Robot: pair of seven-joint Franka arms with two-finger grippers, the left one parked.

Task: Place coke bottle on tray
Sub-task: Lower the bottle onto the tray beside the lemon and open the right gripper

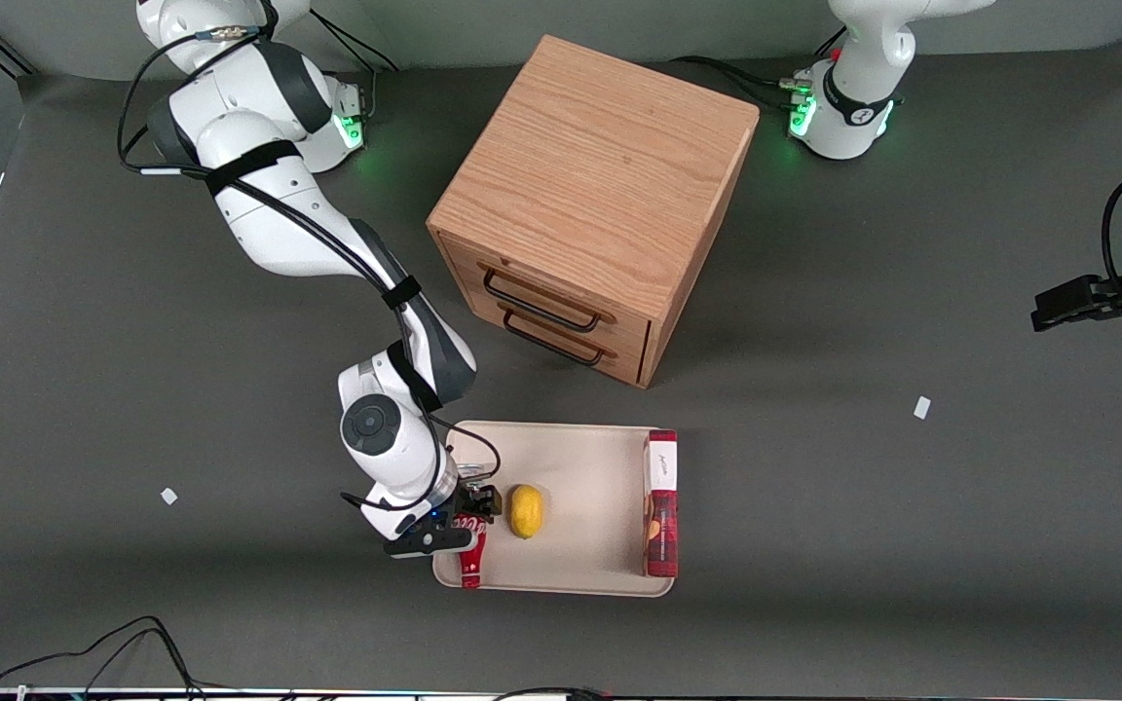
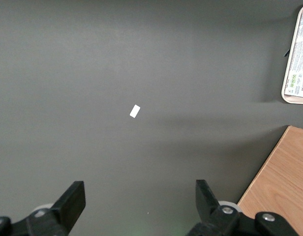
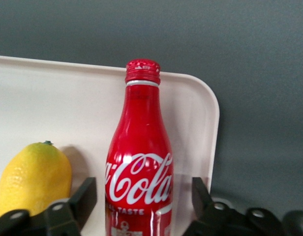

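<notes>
Right arm's claw (image 1: 465, 524) sitting low-centre in front view, over tray (image 1: 580, 458) end toward working arm. Fingers (image 3: 85, 196) standing apart either side of coke bottle (image 3: 140, 162), gaps showing, not clamping. Bottle lying on tray w/ cap (image 1: 470, 581) pointing at front camera, near rim corner. Lemon (image 1: 526, 511) resting just beside bottle; dark-red box (image 1: 660, 506) lying along tray end toward parked arm. Cabinet (image 1: 595, 185) standing on counter (image 1: 912, 545), upper centre.

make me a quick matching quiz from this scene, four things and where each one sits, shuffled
Things:
1. coke bottle
2. lemon
3. dark-red box
4. cabinet

Places:
A. on the table, farther from the camera than the tray
B. mid-tray
C. between the open fingers of the gripper, at the tray's working-arm end
D. along the tray's parked-arm end

Pairs: 1-C, 2-B, 3-D, 4-A
</notes>
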